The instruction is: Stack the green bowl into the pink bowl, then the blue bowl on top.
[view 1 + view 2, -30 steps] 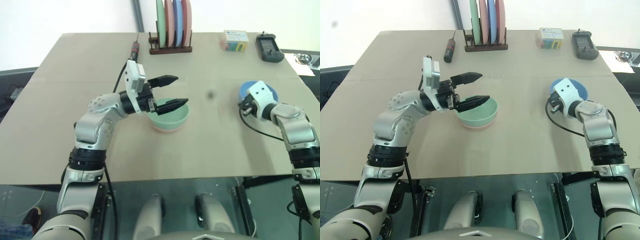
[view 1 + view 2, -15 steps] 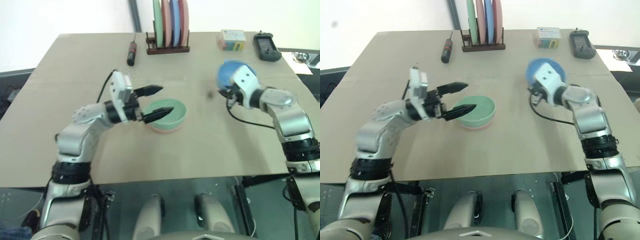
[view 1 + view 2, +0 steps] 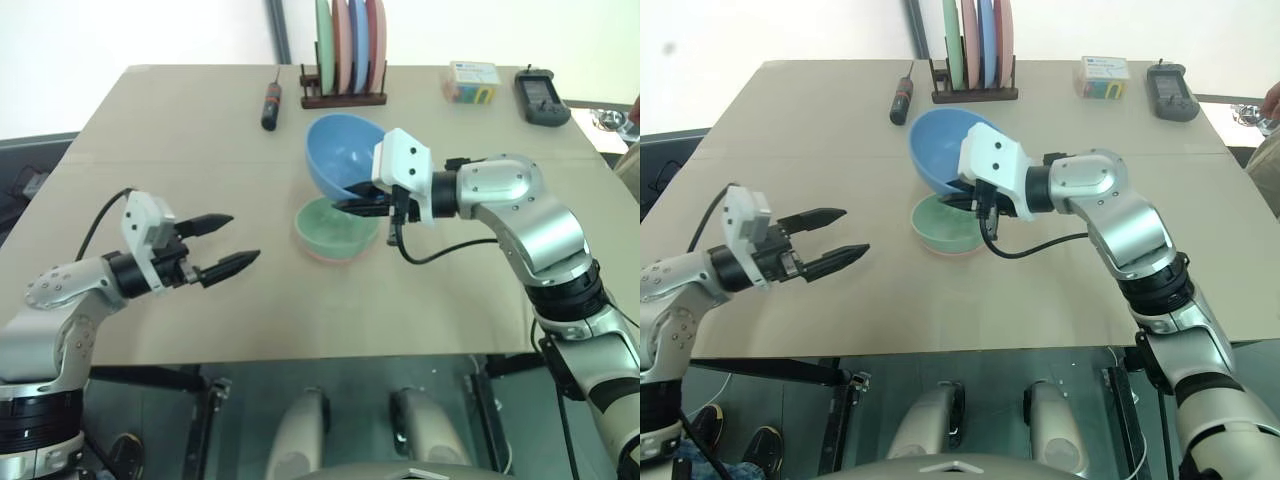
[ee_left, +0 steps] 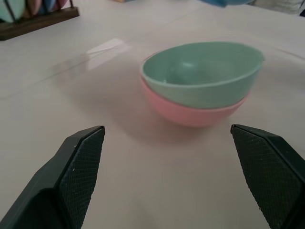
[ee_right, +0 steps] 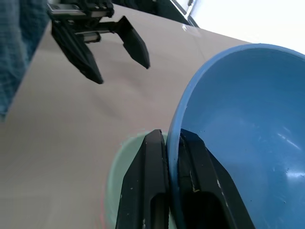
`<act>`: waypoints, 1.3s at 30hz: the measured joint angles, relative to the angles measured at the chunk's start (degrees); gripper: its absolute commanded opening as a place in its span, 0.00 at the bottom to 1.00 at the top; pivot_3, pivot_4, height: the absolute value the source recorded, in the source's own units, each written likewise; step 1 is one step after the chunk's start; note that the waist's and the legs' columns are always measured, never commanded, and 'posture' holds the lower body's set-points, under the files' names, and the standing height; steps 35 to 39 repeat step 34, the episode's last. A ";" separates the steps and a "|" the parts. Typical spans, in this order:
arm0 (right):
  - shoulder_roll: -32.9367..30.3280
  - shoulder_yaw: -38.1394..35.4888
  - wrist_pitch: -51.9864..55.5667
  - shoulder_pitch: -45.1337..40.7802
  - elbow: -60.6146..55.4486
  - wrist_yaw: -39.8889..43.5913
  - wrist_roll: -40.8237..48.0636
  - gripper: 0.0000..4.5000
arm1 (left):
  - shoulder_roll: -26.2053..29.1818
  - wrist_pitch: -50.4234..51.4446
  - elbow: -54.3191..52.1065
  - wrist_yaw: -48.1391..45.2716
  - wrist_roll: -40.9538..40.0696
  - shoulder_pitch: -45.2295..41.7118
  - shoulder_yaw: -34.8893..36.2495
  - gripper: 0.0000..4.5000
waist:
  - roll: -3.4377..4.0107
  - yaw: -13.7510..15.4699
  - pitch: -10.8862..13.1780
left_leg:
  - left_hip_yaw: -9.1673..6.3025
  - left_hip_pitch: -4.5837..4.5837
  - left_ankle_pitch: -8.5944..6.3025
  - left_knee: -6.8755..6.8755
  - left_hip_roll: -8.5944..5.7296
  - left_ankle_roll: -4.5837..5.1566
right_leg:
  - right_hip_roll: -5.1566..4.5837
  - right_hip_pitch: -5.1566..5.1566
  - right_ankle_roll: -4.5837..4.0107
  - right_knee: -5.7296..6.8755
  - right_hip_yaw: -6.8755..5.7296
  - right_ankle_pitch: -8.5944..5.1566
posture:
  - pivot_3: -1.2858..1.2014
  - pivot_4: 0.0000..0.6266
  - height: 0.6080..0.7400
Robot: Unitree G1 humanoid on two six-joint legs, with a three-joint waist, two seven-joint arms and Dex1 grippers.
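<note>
matte blue bowl (image 3: 343, 155) pinched by right gripper (image 3: 352, 205)

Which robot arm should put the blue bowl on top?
The right. Its tool already grips the blue bowl by the rim, just above the green bowl. The left tool is open and off to the side.

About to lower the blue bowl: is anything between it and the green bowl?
Nothing visible. The blue bowl, pinched by its rim in the right gripper, hangs tilted over the green bowl; the left gripper is off to the side, open.
</note>
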 measured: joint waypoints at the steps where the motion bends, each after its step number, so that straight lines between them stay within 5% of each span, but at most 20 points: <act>1: 0.62 0.18 -0.07 -0.37 0.05 -0.07 -0.01 0.20 | 0.04 -0.04 -0.21 0.04 -0.01 0.36 0.38 1.00 | 0.00 -0.02 0.00 | 0.00 0.00 0.00 0.00 0.00 0.00 | 0.00 0.00 0.00 0.00 0.00 0.00 | 0.52 0.24 1.00; 10: 2.60 1.01 -0.88 -1.79 1.27 -1.88 -0.38 0.88 | 0.03 0.02 -1.90 1.30 -0.06 0.77 0.49 1.00 | 0.00 -0.16 0.00 | 0.01 0.00 0.00 -0.01 0.01 0.00 | 0.01 -0.01 0.00 0.01 0.01 0.00 | 0.52 0.24 1.00; 15: 0.53 -2.97 -0.41 0.34 1.65 -2.89 1.46 0.88 | -0.07 0.19 -2.25 5.36 1.30 -0.10 -0.25 1.00 | -0.05 0.19 -0.03 | -0.02 0.00 0.00 -0.01 -0.01 0.00 | -0.01 0.04 0.01 -0.04 -0.02 0.01 | 0.52 0.24 1.00; 30: -11.51 -27.81 -6.54 33.31 -0.22 0.44 14.74 0.88 | -2.71 -0.49 -9.26 11.61 4.58 12.72 2.61 1.00 | -0.09 -0.08 -0.05 | 0.15 0.13 0.00 -0.18 -0.02 0.00 | -0.03 0.05 -0.01 -0.10 0.16 -0.02 | 0.52 0.24 1.00; 39: -14.55 -30.71 -9.42 36.71 0.41 3.40 16.18 0.88 | -2.99 -0.59 -10.49 11.82 4.49 15.10 5.02 1.00 | -0.10 -0.13 -0.06 | 0.21 0.20 0.00 -0.14 0.02 0.01 | -0.01 0.08 -0.17 -0.09 0.20 -0.14 | 0.52 0.24 1.00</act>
